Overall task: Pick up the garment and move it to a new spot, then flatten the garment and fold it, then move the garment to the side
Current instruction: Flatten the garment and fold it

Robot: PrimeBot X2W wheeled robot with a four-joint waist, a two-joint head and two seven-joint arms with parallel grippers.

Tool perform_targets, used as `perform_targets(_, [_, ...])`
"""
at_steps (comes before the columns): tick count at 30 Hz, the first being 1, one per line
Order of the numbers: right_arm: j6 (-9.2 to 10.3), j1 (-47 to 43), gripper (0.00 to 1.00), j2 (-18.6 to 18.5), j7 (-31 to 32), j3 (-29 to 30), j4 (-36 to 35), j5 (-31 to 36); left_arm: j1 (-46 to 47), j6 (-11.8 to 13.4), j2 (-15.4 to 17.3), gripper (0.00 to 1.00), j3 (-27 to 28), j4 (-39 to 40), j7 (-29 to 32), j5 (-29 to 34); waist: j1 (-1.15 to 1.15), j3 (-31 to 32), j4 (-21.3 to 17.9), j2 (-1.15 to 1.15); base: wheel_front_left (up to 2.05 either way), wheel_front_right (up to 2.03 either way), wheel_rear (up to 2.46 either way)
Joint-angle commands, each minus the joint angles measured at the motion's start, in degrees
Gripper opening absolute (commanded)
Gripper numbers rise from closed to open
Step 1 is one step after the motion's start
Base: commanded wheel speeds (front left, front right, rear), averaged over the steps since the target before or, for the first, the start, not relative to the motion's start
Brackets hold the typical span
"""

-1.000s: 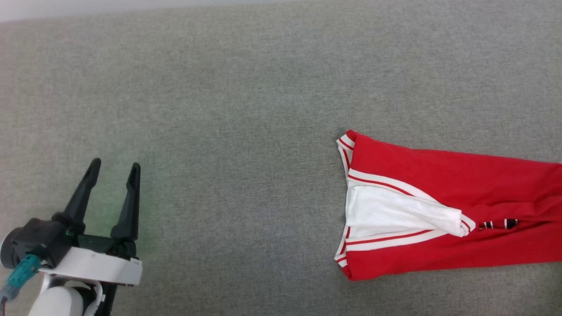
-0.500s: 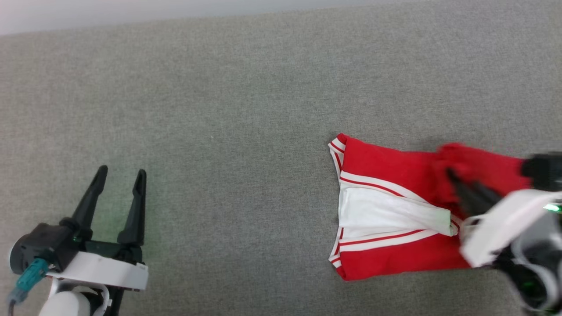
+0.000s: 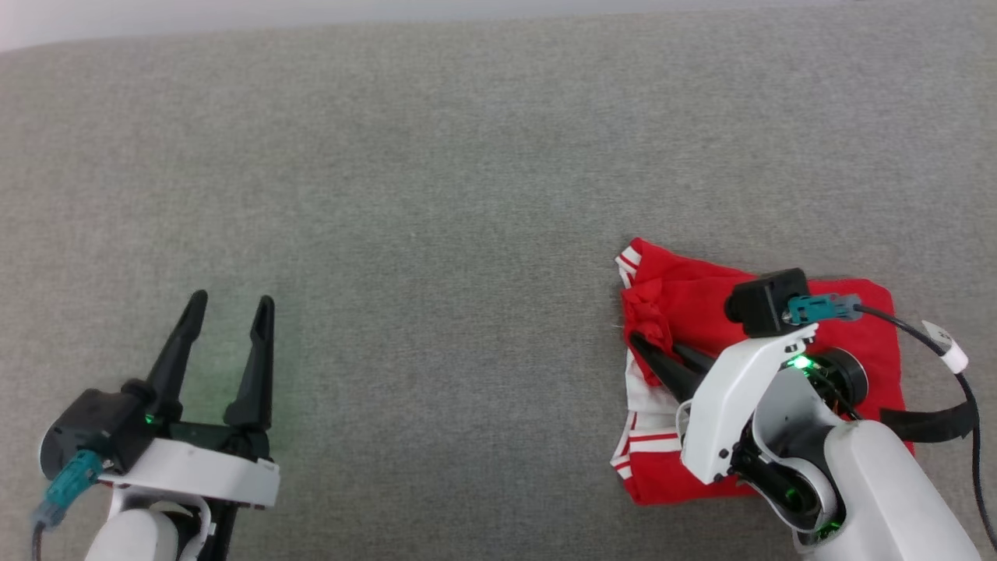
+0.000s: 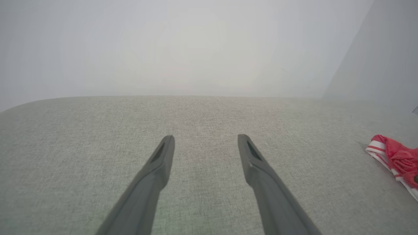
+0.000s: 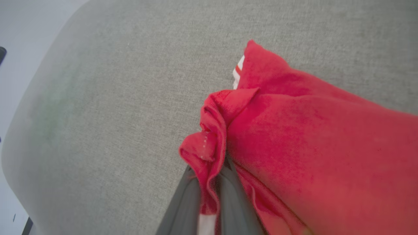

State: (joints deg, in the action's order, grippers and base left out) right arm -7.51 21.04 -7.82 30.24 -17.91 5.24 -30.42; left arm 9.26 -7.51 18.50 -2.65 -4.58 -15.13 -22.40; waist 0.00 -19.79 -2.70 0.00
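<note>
While the left hand [image 3: 232, 300] hangs at the lower left of the head view with its two dark fingers pointing up the picture and spread wide, holding nothing, the right hand [image 3: 654, 343] is at work on the shirt [image 3: 685, 292]. The left forearm rises from the bottom edge, its wrist is level, and its fingers hang over bare grey cloth on the bench [image 3: 436, 195], well apart from the shirt. A faint green glow lies on the cloth around them. The right forearm comes in from the lower right corner and slants up and to the left, with a black block and a teal plug [image 3: 818, 308] on top of its wrist and a dark cable trailing off to the right. Its fingers point toward the shirt's left edge and are closed almost together. In the right wrist view a bunched red fold runs between them, so they are pinching the shirt's cloth. The shirt lies on the right part of the bench as a rough red square, with red-and-white striped trim along its left side. Its lower right part is hidden under the right arm.
</note>
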Motion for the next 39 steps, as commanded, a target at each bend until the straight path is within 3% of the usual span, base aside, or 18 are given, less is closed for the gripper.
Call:
perform_targets(1, [0.04, 1.05, 0.0, -0.43, -0.64, -0.44, 0.94, 0.42, 0.63, 0.06, -0.16, 1.0, -0.02, -0.13, 0.03, -0.51, 0.0, -0.14, 0.6, 0.0, 0.0, 0.0, 0.0])
perform_targets(9, [0.07, 2.61, 0.01, -0.55, -5.32, -3.26, 10.35, -0.41, 0.94, 0.06, -0.88, 1.0, -0.11, -0.53, 0.03, -0.74, 0.0, -0.04, 1.61, 0.0, 0.0, 0.0, 0.0])
perform_targets(11, [0.07, 3.57, 0.45, -0.65, -6.31, -4.17, 10.67, -0.85, 0.52, 0.06, -0.94, 1.0, 0.13, -0.71, 0.03, -0.7, 0.0, 0.31, 1.37, 0.0, 0.0, 0.0, 0.0])
perform_targets(12, [0.06, 3.96, 0.85, -0.81, -6.88, -4.64, 10.28, -1.14, 0.32, 0.06, -0.99, 1.0, 0.09, -0.83, 0.03, -0.69, 0.0, 0.48, 1.25, 0.0, 0.0, 0.0, 0.0])
perform_targets(13, [0.06, 4.22, 1.0, -0.96, -7.27, -4.98, 9.99, -1.76, 0.15, 0.06, -1.03, 1.0, 0.08, -0.97, 0.03, -0.72, 0.0, 0.74, 1.07, 0.0, 0.0, 0.0, 0.0])
perform_targets(22, [0.05, 4.53, 1.0, -5.66, -11.4, -2.67, 4.73, -4.84, -0.3, 0.06, -0.41, 1.0, -0.61, -1.67, 0.03, -0.12, 0.0, 3.62, -1.27, 0.0, 0.0, 0.0, 0.0])
perform_targets(30, [0.05, 1.27, 1.0, -9.47, -22.03, 4.31, 5.39, -6.14, 0.04, 0.06, 0.01, 1.0, -1.64, -0.66, 0.03, 1.52, 0.0, 5.36, -3.42, 0.0, 0.0, 0.0, 0.0])
perform_targets(35, [0.05, -0.65, 1.0, -11.74, -28.22, 5.89, 7.56, -2.29, 0.14, 0.07, 0.11, 1.0, -2.67, 0.02, 0.03, 1.27, 0.0, 6.57, -4.49, 0.0, 0.0, 0.0, 0.0])
perform_targets(39, [0.05, -2.25, 1.0, -11.54, -33.01, 7.47, 9.14, 0.68, -0.93, 0.06, -0.07, 1.0, -2.53, -0.44, 0.03, 1.66, 0.0, 7.95, -5.19, 0.0, 0.0, 0.0, 0.0])
